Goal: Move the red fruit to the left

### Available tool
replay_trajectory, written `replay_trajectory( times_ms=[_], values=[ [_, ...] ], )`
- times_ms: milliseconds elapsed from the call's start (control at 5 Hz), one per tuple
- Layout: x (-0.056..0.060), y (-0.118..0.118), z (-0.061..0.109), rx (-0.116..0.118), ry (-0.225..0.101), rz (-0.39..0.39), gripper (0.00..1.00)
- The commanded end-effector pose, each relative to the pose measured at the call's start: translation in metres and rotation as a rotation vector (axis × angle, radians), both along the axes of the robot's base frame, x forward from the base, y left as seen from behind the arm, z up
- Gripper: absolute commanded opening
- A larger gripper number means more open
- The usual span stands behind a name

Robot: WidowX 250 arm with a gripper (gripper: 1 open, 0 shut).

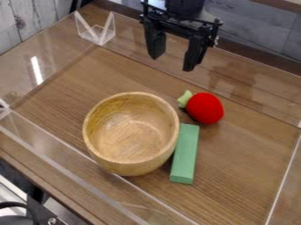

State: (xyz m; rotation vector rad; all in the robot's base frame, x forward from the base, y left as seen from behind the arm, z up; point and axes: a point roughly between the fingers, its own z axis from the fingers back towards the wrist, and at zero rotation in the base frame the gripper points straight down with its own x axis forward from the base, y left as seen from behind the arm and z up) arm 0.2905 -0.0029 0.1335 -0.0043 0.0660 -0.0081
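The red fruit [205,107] lies on the wooden tabletop, right of centre, its green leafy top pointing left toward the bowl. My gripper [173,53] hangs in the air behind and above the fruit, well apart from it. Its two dark fingers [154,42] point down and stand wide open with nothing between them.
A wooden bowl [130,133] sits left of the fruit, close to it. A flat green rectangular block [186,153] lies along the bowl's right side, just in front of the fruit. Clear acrylic walls [94,28] ring the work surface.
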Motion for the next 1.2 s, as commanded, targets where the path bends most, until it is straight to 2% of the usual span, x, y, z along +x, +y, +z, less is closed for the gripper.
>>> replay_trajectory(
  times_ms=[0, 200, 400, 800, 1000],
  values=[
    [-0.005, -0.003, -0.006, -0.003, 0.019, 0.064, 1.00],
    [-0.009, -0.013, -0.027, -0.011, 0.024, 0.216, 1.00],
    [-0.006, -0.033, -0.046, -0.030, 0.004, 0.347, 1.00],
    [0.020, -0.052, -0.057, -0.073, -0.049, 0.521, 1.00],
    [0.019, -0.065, -0.061, -0.081, -0.069, 0.651, 1.00]
  ],
)
